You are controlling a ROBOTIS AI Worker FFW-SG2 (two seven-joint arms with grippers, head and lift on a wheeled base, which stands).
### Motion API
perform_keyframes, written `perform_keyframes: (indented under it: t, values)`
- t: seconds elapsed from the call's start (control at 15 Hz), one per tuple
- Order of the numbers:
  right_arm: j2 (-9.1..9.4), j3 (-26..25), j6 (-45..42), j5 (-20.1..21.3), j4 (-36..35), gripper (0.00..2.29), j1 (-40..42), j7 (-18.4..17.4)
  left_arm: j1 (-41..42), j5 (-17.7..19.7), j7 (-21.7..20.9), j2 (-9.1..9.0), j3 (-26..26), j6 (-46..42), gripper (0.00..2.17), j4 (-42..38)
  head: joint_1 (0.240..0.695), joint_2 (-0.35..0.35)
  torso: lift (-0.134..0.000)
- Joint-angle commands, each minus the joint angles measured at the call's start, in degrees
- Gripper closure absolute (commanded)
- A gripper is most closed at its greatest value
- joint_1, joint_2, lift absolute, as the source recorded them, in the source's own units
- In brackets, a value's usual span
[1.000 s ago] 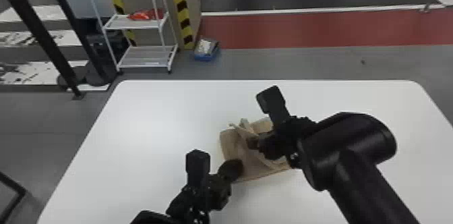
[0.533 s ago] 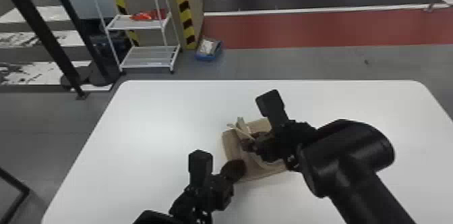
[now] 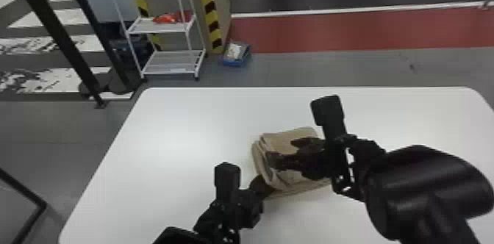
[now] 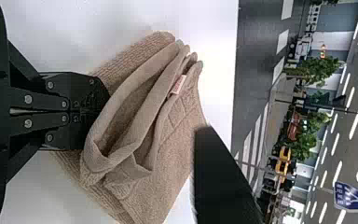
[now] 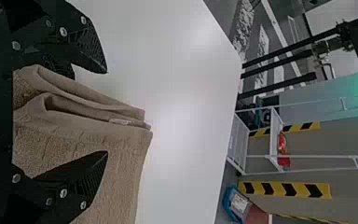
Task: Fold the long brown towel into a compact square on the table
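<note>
Brown towel (image 3: 285,138) folded in a layered bundle around mid-bench (image 3: 165,144), loose folds along its left side. Left pincer (image 3: 265,185) closed, tips against the near left part; cannot tell if cloth is pinched. Right pincer (image 3: 286,151) wide open over the towel, gripping nothing, cloth between its fingers.

Brown towel (image 3: 283,143), textured, folded into small, thick, roughly square stack, laid on white counter (image 3: 165,144); loose layers raised and gaping along one side, pale label (image 4: 178,84) exposed at edge.
</note>
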Motion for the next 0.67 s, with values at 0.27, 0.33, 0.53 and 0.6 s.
perform_keyframes:
  t: [0.27,0.33,0.53,0.6]
  values:
    - [-1.67,-11.12,20.51,-2.59,-15.93,2.25,9.16,2.09,-1.45,0.60,0.07,0.00,0.46,-0.95,1.95,1.14,0.695,0.080,-0.057]
    - [-1.67,-12.35,20.33,-2.68,-16.99,2.25,11.36,2.79,-1.45,0.60,0.07,0.00,0.55,-0.95,1.95,1.05,0.695,0.070,-0.057]
    - [-1.67,-14.20,13.66,-2.41,-16.81,2.25,16.37,3.49,-1.36,0.95,-0.02,0.00,0.64,-0.78,1.95,1.14,0.695,0.030,-0.057]
    - [-1.67,-14.11,9.26,-2.76,-14.61,2.25,16.63,4.46,-1.27,0.86,-0.02,-0.09,0.55,-0.78,1.95,1.14,0.695,0.024,-0.057]
